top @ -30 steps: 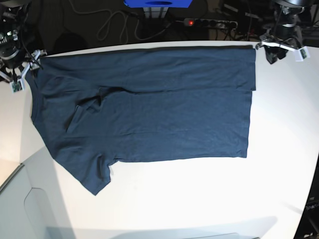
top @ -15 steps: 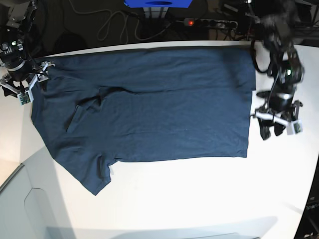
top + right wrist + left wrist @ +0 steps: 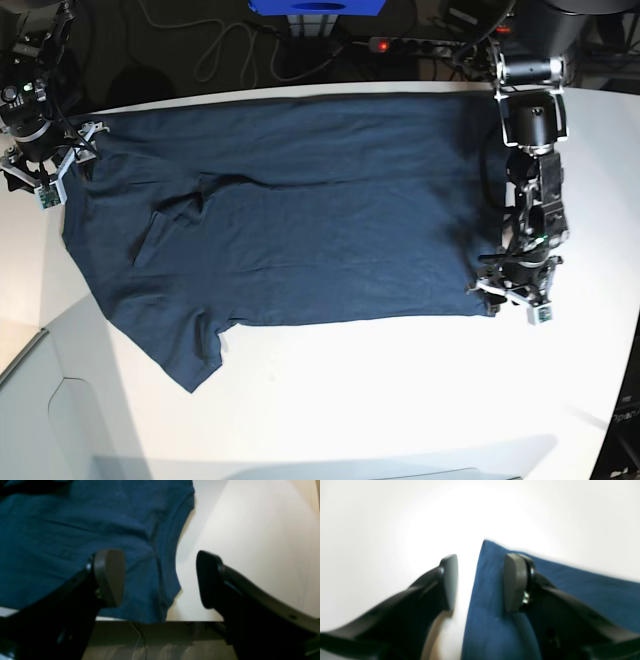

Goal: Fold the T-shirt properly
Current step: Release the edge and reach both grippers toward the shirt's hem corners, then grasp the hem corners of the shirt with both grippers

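While T-shirt (image 3: 300, 210) lies flat, left hand (image 3: 510, 295) open, straddling hem corner

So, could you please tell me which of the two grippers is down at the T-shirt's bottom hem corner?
The left gripper, on the base view's right: its open fingers straddle the T-shirt hem corner. The right gripper sits at the collar end instead.

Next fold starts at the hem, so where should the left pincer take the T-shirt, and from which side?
Probably the near hem corner of the T-shirt, from above and off the bare table: the left pincer already stands open astride that flat edge, one finger over cloth, one over table.
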